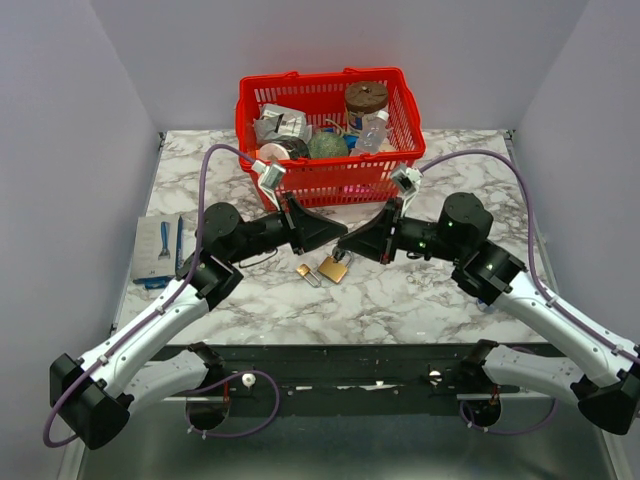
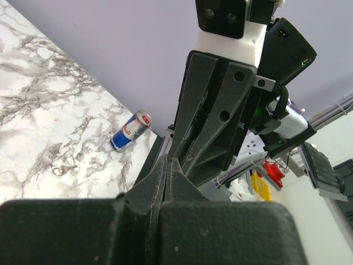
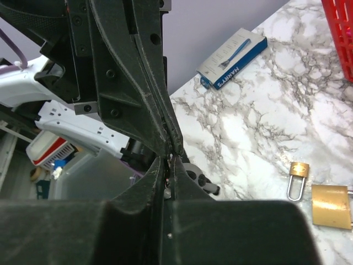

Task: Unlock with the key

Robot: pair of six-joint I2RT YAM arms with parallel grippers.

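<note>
- At the middle of the table (image 1: 420,300), my left gripper (image 2: 168,161) and right gripper (image 3: 170,157) meet tip to tip. Each pair of fingers is pressed together, and I cannot tell whether anything thin is pinched between them.
- Near the tips lie a brass padlock (image 3: 331,205) and, just beside it, a smaller padlock (image 3: 298,179).
- What looks like a small key on a ring (image 2: 63,169) lies apart, near a drink can (image 2: 130,131).
- I judge the key light, thin, stiff and slippery, so I should pinch its flat head and leave the blade free.
- The padlock is probably dense and hard, so I should clamp its flat sides against the turn.
</note>
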